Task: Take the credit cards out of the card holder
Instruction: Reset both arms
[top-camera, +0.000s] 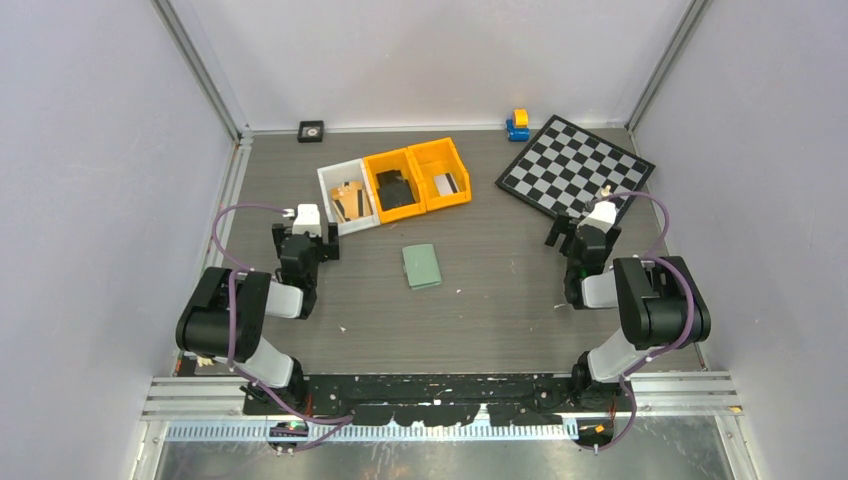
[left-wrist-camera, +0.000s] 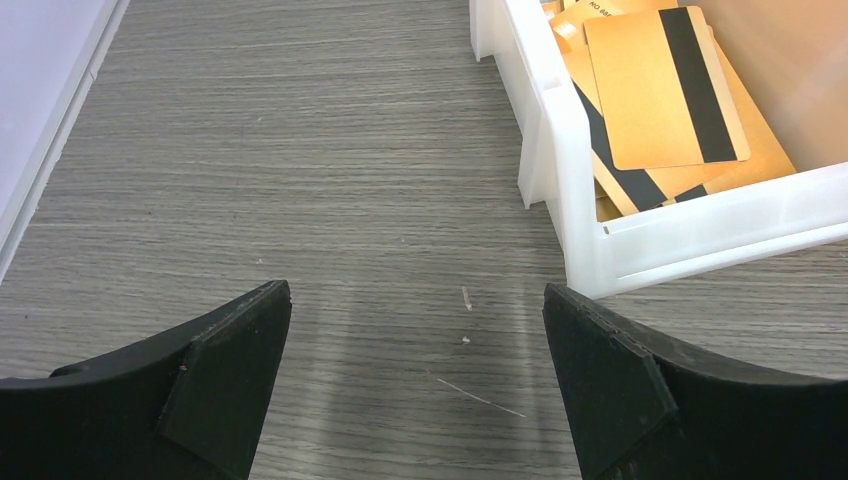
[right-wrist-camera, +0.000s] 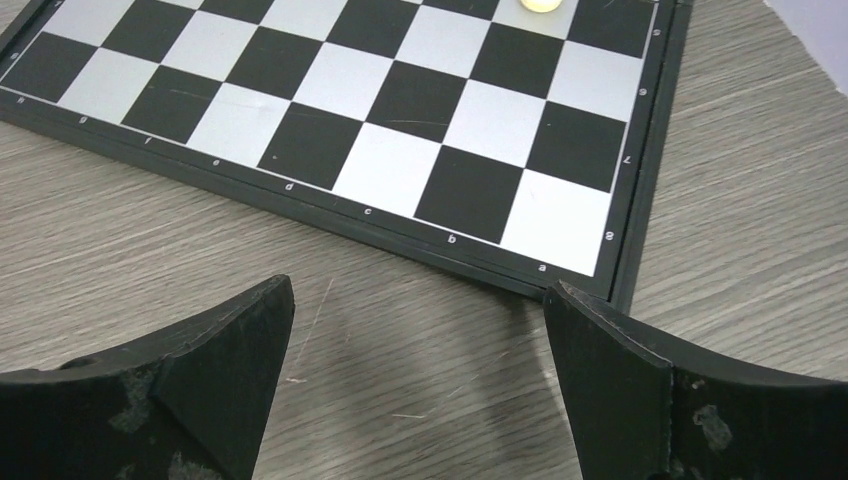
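Observation:
The pale sage-green card holder (top-camera: 421, 266) lies closed and flat on the table in the middle, between the two arms. No card shows in it. My left gripper (top-camera: 318, 247) is open and empty, well to the left of the holder; in the left wrist view (left-wrist-camera: 415, 330) only bare table lies between its fingers. My right gripper (top-camera: 562, 237) is open and empty, well to the right of the holder, just short of the checkerboard's near edge; it also shows in the right wrist view (right-wrist-camera: 415, 330). The holder is out of both wrist views.
A white bin (top-camera: 330, 178) with gold cards (left-wrist-camera: 665, 90) and two orange bins (top-camera: 400, 160) stand behind the holder. A checkerboard (top-camera: 575, 165) lies at the back right; it also shows in the right wrist view (right-wrist-camera: 400, 110). A blue-and-yellow toy (top-camera: 518, 125) and a small black square (top-camera: 311, 130) sit by the back wall.

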